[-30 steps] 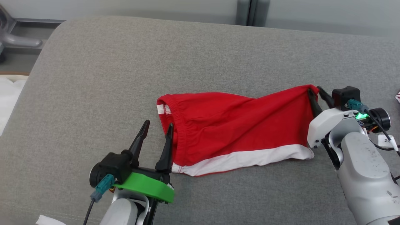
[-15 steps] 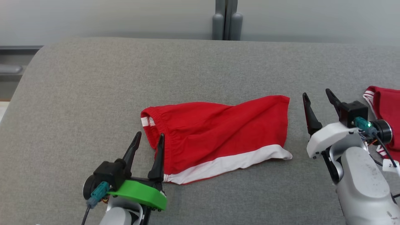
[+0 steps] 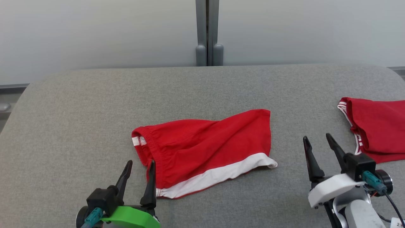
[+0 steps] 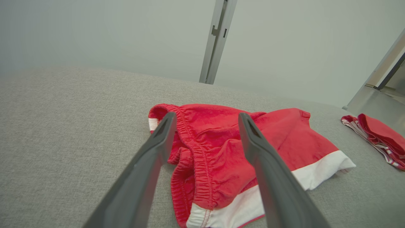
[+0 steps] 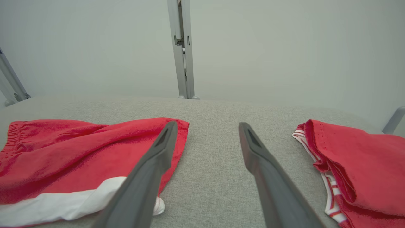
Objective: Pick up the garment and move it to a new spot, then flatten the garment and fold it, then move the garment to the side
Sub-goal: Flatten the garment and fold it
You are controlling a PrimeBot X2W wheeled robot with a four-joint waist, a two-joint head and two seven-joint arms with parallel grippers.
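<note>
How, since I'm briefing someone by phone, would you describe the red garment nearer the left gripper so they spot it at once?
Start with the wide grey padded surface. Near its middle lies a red garment, gathered waistband toward the left gripper. A broad white band along its near edge sets it apart from the other red garment at the right, which has thin white stripes.

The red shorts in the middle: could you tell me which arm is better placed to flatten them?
Probably left: the left pincer stands open beside the waistband of the red shorts; the right pincer, also open, sits clear of their hem.
</note>
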